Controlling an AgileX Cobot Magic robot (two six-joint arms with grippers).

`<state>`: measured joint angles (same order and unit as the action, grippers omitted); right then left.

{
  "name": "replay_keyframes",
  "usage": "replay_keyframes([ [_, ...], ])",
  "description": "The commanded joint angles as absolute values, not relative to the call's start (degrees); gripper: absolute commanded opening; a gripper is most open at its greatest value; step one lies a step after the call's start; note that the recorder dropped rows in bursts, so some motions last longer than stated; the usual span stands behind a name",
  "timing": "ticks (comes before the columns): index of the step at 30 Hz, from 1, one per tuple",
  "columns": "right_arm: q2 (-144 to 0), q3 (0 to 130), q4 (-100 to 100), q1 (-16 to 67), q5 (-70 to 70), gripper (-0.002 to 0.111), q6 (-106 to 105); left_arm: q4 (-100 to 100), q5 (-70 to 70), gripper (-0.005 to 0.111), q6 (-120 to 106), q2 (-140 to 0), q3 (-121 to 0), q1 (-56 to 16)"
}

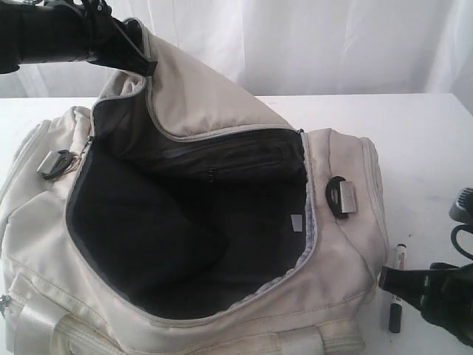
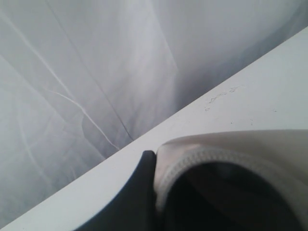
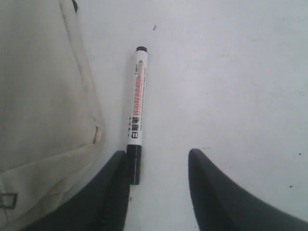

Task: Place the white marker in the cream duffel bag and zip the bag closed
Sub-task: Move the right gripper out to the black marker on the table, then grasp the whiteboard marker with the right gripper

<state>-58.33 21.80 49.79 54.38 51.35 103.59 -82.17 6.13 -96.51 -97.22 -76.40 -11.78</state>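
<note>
The cream duffel bag (image 1: 347, 274) lies wide open on the white table, its dark lining (image 1: 185, 237) showing. My left gripper (image 1: 144, 66) is shut on the edge of the bag's top flap (image 2: 231, 144) and holds it raised at the back left. One dark finger (image 2: 142, 192) presses against the fabric. The white marker (image 3: 136, 110) lies flat on the table just right of the bag, partly hidden by my arm in the exterior view (image 1: 400, 257). My right gripper (image 3: 158, 159) is open and low over it. The marker's black cap rests on the table below one finger.
The bag (image 3: 43, 96) lies close beside the marker, on the far side of that finger. Bare white table (image 1: 429, 148) stretches right of and behind the bag. A white curtain (image 1: 295, 37) hangs behind the table. Dark cables (image 1: 462, 222) sit at the right edge.
</note>
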Motion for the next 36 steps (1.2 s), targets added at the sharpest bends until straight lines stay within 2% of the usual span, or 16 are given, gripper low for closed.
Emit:
replay_keyframes([
  [1, -57.85, 21.23, 53.67, 54.21, 50.72, 0.038, 108.34, -83.92, 3.87, 0.000, -96.17, -96.39, -76.80, -11.40],
  [6, -57.85, 21.23, 55.32, 50.17, 42.15, 0.041, 105.86, -84.08, 2.99, 0.000, -96.17, -96.39, -76.70, -11.40],
  [15, -58.12, 21.23, 54.14, 39.15, 40.62, 0.043, 99.49, -84.36, 1.71, 0.000, -96.17, -96.39, -76.70, -11.40],
  [22, -69.93, 21.23, 53.87, 26.70, 20.03, 0.043, 92.61, -84.75, 0.38, 0.000, -96.17, -96.39, -76.60, -11.50],
  [25, -76.14, 21.23, 54.33, 23.54, 20.61, 0.043, 88.51, -84.75, 0.38, 0.000, -96.17, -96.39, -76.60, -11.50],
  [31, -81.90, 24.22, 54.61, 20.97, 13.17, 0.043, 84.46, -84.75, 0.38, 0.000, -96.17, -96.39, -76.60, -11.50],
  [36, -83.97, 26.25, 54.61, 20.97, 12.53, 0.043, 82.77, -84.75, 0.75, 0.000, -96.17, -96.39, -76.60, -11.50],
])
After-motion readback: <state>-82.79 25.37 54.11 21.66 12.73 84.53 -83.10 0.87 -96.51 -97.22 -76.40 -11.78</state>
